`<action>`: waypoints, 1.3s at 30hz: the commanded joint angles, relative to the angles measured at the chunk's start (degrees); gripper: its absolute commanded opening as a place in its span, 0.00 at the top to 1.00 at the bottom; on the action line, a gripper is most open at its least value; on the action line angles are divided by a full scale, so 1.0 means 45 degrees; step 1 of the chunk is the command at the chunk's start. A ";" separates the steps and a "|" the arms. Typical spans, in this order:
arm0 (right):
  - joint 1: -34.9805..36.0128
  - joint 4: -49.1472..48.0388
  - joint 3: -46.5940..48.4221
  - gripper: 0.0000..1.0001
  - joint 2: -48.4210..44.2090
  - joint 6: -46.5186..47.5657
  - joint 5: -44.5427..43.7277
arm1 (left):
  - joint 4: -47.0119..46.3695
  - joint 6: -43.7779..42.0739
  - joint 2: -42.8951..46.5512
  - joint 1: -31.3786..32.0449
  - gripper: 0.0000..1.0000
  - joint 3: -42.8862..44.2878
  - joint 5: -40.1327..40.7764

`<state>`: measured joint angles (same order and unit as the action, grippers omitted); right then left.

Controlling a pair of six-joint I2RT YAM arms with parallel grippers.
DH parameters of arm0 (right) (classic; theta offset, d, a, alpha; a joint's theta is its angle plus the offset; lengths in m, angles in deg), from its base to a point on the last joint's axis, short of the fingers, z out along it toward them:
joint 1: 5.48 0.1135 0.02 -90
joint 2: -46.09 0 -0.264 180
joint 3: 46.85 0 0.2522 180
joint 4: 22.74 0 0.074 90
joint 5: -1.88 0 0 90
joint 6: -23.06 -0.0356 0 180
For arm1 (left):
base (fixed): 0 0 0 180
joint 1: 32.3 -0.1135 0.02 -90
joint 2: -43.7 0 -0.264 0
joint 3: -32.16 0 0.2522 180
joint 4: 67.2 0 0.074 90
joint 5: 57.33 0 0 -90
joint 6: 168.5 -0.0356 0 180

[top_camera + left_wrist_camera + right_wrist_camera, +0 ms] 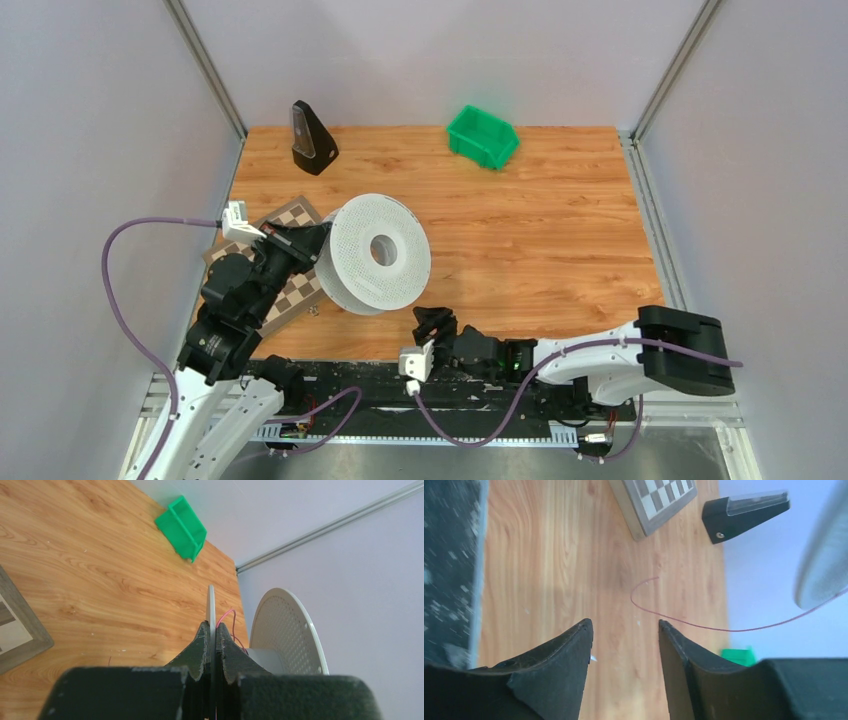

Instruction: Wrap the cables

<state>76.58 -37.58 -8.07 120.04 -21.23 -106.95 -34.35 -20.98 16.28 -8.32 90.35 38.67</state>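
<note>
From above, the white reel (375, 252) tilts beside the chessboard (295, 290) at the surface's (560, 230) left. The left wrist view shows the left jaws pinching one disc's rim. Only the right wrist view shows the right jaws parted and empty, the thin pink cable (704, 628) curling beyond them.

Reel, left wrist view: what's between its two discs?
A grey hub and a thin pink strand looping out. The left gripper, shut on the near disc, hides any windings lower down.
</note>
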 commanded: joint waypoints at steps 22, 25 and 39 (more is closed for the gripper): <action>-0.0984 -0.3357 0.2718 0.47 0.7433 0.9084 -0.2996 | 0.0292 -0.0076 0.0579 0.0036 1.00 0.1095 -0.0292; -0.1028 -0.4690 0.2745 0.47 0.8257 0.9691 -0.3284 | 0.0402 -0.0124 0.0575 0.0035 1.00 0.1000 -0.0238; -0.0958 -0.7674 0.2448 1.00 0.9094 1.0087 -0.3848 | 0.0637 -0.0359 0.0658 0.0038 1.00 0.0881 -0.0035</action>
<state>71.62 -62.89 4.63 161.24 22.53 -122.84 -27.81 -22.64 18.40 -8.29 92.21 37.36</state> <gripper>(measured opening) 0.033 0.017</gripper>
